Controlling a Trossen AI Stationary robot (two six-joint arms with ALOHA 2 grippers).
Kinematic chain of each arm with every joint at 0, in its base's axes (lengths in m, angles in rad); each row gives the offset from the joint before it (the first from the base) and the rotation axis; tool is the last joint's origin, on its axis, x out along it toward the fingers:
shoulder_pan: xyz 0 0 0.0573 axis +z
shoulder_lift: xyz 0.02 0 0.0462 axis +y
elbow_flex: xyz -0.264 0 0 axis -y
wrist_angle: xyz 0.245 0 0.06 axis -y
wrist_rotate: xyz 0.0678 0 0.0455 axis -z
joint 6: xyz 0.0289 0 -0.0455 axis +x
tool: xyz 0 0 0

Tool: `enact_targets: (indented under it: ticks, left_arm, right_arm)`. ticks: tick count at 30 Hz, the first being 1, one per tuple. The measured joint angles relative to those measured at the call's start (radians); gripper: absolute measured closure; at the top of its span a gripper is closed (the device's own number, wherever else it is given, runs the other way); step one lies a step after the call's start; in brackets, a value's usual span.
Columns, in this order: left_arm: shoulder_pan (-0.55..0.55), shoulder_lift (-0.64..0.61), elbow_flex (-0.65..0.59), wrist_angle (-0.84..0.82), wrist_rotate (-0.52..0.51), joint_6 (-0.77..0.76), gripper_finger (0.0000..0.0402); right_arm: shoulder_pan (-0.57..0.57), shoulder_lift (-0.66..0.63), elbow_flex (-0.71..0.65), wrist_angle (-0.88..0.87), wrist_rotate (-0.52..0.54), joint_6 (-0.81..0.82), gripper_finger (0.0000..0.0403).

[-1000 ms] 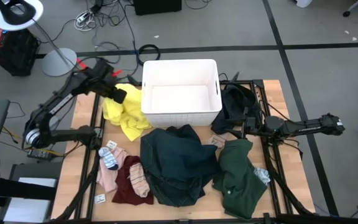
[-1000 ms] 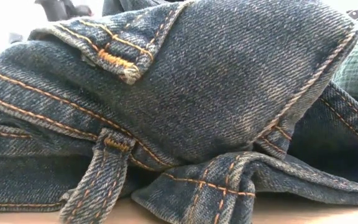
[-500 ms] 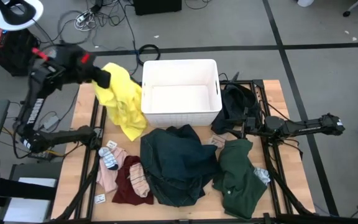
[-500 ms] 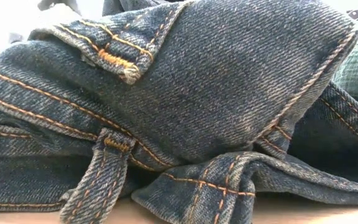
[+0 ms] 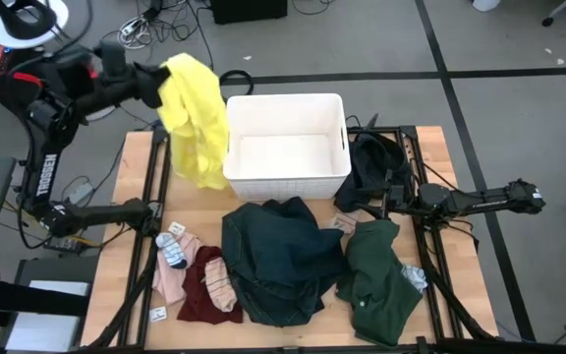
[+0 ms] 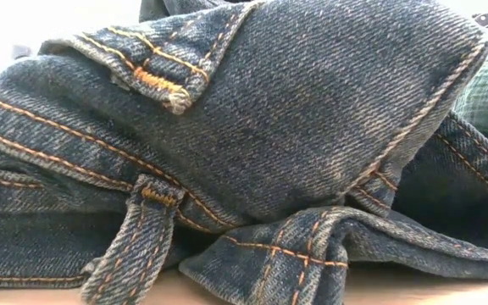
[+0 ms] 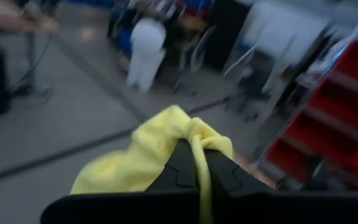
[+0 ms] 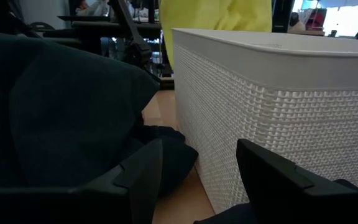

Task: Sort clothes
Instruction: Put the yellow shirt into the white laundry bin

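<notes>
Above the table's (image 5: 136,182) left edge, the left tool (image 5: 157,87) has lifted the clamped yellow garment (image 5: 197,118) higher.

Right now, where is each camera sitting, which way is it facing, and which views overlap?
High view: overhead, looking straight down on the table; shows both arms, the left gripper lifting the yellow garment beside the white bin.
Low view: at tabletop height, filled by dark denim; no arm shows.
Left wrist view: looks past shut jaws on the yellow garment to the room.
Right wrist view: low on the table, open jaws facing the bin and a black garment.
Shared: high and both wrist views show the yellow garment.
</notes>
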State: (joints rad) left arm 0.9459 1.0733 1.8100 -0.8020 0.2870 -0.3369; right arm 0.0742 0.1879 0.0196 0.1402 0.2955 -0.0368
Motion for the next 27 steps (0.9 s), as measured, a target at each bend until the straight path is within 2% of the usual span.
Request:
enact_targets:
  ticks: [9,22,27]
  left_arm:
    - [-0.003,0.101,0.100,0.334,0.205,-0.194,0.0401]
    - [-0.133,0.356,0.254,0.799,0.310,-0.494,0.0401]
    - [-0.183,0.477,0.342,0.878,0.363,-0.587,0.0401]
  right_arm:
    - [0.000,0.000,0.000,0.000,0.000,0.000,0.0195]
    - [0.000,0.000,0.000,0.000,0.000,0.000,0.0195]
    - [0.000,0.000,0.000,0.000,0.000,0.000,0.0195]
